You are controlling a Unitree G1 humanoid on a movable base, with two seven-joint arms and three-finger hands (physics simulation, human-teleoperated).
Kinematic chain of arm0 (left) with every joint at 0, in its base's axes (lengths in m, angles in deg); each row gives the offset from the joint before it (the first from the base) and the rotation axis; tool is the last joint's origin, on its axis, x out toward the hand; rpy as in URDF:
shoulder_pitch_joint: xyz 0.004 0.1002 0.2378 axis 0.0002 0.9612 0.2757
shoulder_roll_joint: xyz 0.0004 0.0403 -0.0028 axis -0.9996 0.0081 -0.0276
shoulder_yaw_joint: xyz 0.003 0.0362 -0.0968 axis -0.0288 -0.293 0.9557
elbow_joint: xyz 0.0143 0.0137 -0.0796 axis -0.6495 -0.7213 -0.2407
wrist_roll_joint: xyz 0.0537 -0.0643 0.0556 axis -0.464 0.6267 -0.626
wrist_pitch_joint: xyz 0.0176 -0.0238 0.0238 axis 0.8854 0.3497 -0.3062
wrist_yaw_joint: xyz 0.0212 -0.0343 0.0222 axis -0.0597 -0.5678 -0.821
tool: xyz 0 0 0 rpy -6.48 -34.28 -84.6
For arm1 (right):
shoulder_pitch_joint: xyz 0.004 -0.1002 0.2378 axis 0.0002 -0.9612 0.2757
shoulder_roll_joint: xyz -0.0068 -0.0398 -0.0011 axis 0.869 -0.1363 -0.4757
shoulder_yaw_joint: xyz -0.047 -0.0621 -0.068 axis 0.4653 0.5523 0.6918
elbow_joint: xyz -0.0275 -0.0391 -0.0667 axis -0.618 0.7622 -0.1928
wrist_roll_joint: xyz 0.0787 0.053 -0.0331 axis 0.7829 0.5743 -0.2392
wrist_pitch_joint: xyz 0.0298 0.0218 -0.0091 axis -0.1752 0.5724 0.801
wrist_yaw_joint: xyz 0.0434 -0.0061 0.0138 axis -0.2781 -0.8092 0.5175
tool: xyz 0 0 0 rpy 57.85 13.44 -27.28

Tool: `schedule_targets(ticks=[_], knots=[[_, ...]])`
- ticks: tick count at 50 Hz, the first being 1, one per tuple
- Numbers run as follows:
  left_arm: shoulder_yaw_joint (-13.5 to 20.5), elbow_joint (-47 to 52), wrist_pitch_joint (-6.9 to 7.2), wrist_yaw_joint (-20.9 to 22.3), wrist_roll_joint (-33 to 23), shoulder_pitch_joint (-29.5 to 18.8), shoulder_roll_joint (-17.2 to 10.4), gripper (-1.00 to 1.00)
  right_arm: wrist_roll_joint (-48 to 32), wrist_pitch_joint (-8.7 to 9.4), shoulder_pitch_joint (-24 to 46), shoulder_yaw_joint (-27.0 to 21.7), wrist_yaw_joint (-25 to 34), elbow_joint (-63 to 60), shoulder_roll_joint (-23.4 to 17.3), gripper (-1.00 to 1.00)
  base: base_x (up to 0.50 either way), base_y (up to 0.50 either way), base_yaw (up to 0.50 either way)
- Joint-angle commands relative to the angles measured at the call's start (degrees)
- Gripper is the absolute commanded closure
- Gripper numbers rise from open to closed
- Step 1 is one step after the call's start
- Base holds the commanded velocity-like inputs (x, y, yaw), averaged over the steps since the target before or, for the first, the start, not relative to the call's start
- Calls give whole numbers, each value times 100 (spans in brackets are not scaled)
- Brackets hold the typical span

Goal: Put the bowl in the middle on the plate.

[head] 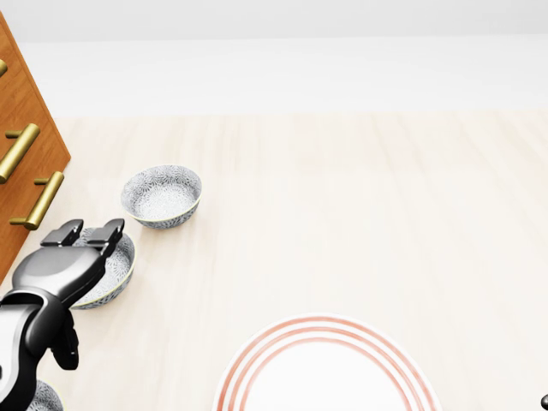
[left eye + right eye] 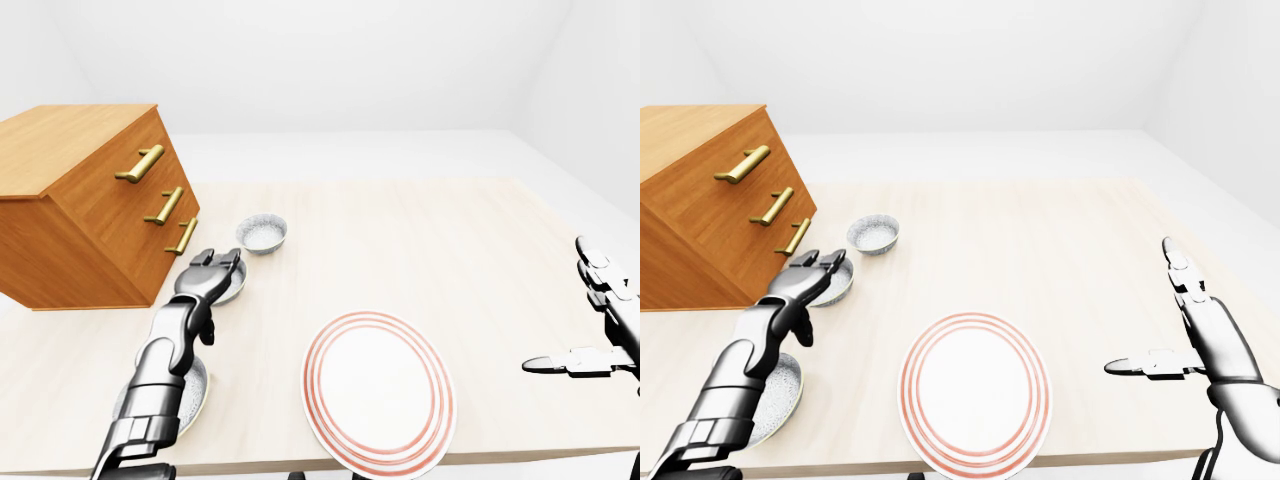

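Three patterned grey-white bowls stand in a row down the left of the head view. The far bowl (image 1: 162, 195) is at the top and the middle bowl (image 1: 111, 272) sits below it. Only the rim of the near bowl (image 1: 41, 397) shows at the bottom edge. My left hand (image 1: 86, 233) hovers over the middle bowl's left rim, fingers open and holding nothing; it hides part of that bowl. The red-ringed white plate (image 2: 380, 395) lies at the bottom centre. My right hand (image 2: 1160, 330) is open and empty, raised far to the right of the plate.
A wooden drawer chest (image 2: 90, 205) with brass handles stands on the table's left, close beside the bowls. The light wooden tabletop (image 2: 420, 240) stretches between bowls and plate. Its near edge runs just below the plate.
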Motion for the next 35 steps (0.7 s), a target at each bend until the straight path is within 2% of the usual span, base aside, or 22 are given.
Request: schedule_targets(ticks=[1, 6, 11, 14, 17, 21, 35], knots=[[-92, -276, 0, -216, -183, -87, 1, -100, 0, 0, 0, 0, 0, 0, 0, -100, 0, 0, 0], [-115, -347, 0, -287, -223, -128, 25, -100, 2, 0, 1, -1, -2, 0, 1, -100, 0, 0, 0], [-220, -519, 0, -598, -536, -184, -36, -100, -2, 0, -1, 0, 0, 0, -1, -100, 0, 0, 0], [-190, -492, 0, -552, -510, -178, -4, -100, 0, 0, 0, 0, 1, -1, 0, -100, 0, 0, 0], [-252, -744, 0, -778, -659, -282, -24, -100, 1, 0, 1, -1, 0, -1, 1, -100, 0, 0, 0], [-287, -763, 0, -871, -791, -269, -28, -100, 2, 0, -1, 3, -4, 16, 2, -100, 0, 0, 0], [-277, -776, 0, -923, -871, -259, 6, -100, 5, 0, 5, 6, -2, 9, -10, -100, 0, 0, 0]])
